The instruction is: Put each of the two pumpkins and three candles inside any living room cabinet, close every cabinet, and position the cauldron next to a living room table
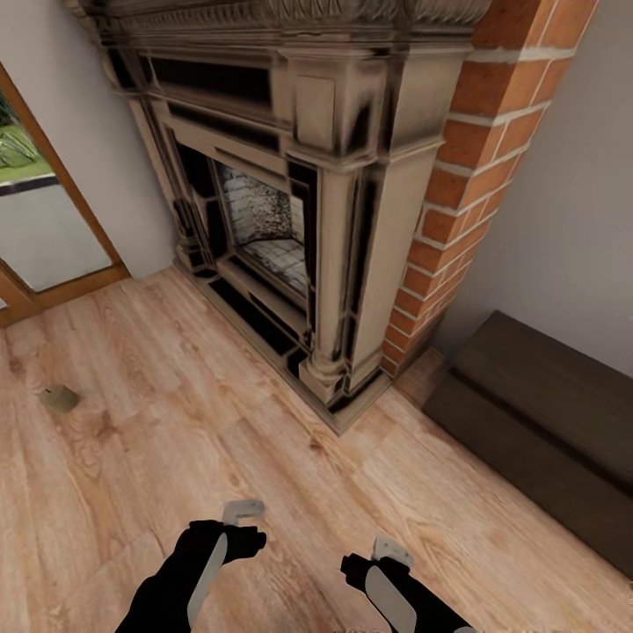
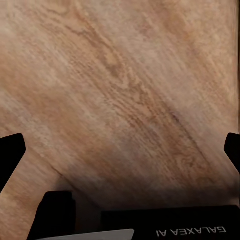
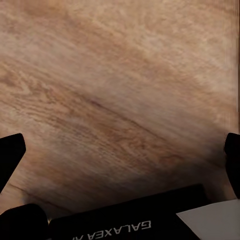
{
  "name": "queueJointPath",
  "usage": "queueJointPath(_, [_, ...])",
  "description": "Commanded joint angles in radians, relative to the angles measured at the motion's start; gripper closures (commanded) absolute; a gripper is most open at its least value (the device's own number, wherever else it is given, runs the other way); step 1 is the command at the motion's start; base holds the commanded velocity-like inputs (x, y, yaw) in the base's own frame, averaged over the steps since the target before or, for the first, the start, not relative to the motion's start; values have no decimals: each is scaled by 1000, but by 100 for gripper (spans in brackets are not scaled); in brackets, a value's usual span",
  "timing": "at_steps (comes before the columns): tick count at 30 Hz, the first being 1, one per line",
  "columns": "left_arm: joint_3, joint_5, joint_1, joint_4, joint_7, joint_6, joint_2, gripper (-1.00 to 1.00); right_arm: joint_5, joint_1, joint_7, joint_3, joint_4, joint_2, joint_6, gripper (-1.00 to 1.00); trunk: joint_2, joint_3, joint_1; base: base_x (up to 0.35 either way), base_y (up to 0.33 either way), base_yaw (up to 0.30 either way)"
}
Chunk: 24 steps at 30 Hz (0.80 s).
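While both black arms hang low over the pale wood-plank floor [image 1: 176, 422], the left pincer [image 2: 120, 150] and the right pincer [image 3: 120, 150] each stand wide open in their wrist views, dark fingertips far apart at the frame edges and nothing but bare planks between them. Outward in the head view, at about ten o'clock from the arms, one small stubby beige-grey candle [image 1: 60, 398] sits alone on the floor, well apart from either arm. At twelve o'clock rises the ornate grey stone fireplace [image 1: 290, 202] with its red brick chimney side [image 1: 475, 167]; at about two o'clock the long, low dark-brown wooden cabinet [image 1: 545, 413] stands against the wall, its front apparently shut. Judging from this, at least that candle is not yet stowed; pumpkins, other candles and cauldron cannot be judged.
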Motion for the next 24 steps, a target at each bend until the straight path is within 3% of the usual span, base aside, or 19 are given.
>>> queueJointPath(1, [-1, 9, 0, -2, 7, 5, 0, -100, -11, -1, -7, 6, -1, -1, 3, -100, 0, -1, 0, 0, 0, -245])
queueJointPath(24, [-1, 11, 0, -2, 5, 6, -1, -100, -30, -1, -6, 6, -1, -8, 3, -100, 0, -19, 0, 0, 0, -245])
